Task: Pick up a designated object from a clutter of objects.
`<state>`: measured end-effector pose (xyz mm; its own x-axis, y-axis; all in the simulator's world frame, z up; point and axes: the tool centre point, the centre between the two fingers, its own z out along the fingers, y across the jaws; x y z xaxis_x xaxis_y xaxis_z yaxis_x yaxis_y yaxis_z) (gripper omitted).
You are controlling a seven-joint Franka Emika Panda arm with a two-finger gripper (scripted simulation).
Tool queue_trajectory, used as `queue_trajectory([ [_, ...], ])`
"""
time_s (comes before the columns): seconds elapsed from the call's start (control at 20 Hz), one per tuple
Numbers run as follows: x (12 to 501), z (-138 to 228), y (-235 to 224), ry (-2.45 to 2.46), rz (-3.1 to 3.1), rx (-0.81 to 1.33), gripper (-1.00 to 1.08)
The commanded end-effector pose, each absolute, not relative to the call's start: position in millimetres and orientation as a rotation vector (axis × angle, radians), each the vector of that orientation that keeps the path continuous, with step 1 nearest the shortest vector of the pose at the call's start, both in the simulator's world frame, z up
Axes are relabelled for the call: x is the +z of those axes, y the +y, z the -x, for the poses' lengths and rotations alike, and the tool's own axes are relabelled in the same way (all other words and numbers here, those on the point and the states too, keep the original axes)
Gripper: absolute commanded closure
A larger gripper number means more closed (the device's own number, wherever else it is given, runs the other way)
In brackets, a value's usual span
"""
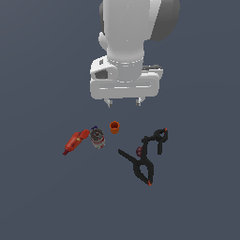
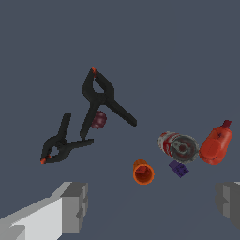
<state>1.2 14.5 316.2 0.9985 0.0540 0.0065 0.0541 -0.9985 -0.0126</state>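
- Gripper (image 1: pixel 124 101): white two-fingered claw, held high above the grey floor (image 1: pixel 197 206), fingers spread wide and holding nothing; both fingers show at the edges of the wrist view with a broad gap between them.
- Designated object: large black spring clamp with long crossed handles and small orange-red tips (image 1: pixel 142 164), lying flat on the floor toward the exterior view's right, well apart from the claw and untouched.
- A second, smaller black clamp (image 1: pixel 157 139) lies just beside it; the two appear to touch or overlap near a small dark red ball (image 1: pixel 139 151), which sits tight against the handles. Exact contact cannot be told.
- Remaining clutter, toward the exterior view's left: small orange cup (image 1: pixel 114 127), grey-topped red can standing upright, small purple block (image 2: pixel 178 168) beside the can, red elongated bottle-shaped tool (image 1: pixel 75 142). All stand clear of the clamp.
- Step in hand, as judged: the approach, with no descent begun.
- Recommendation: centre over the clamp's thick pivot section, turn the wrist so the fingers straddle the body across its narrow width, and descend vertically.
- Risk: fingers landing on the ball or the smaller clamp; choose a grasp site away from both.
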Motion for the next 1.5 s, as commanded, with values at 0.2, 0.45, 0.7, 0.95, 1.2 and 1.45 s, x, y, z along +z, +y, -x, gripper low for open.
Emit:
queue_trajectory([
  [0.2, 316.5, -4.8, 11.0, -0.072, 3.122, -0.019, -0.2],
  [0.45, 316.7, -6.4, 9.0, -0.065, 3.119, -0.023, -0.2],
  [0.7, 312.8, -8.7, 10.9, -0.055, 3.113, 0.0, -0.2],
  [0.95, 302.2, -14.2, 15.3, -0.026, 3.093, 0.061, -0.2],
  [1.2, 284.1, -22.7, 23.1, 0.019, 3.058, 0.161, -0.2],
  [1.45, 257.4, -32.7, 35.2, 0.077, 3.0, 0.301, -0.2],
])
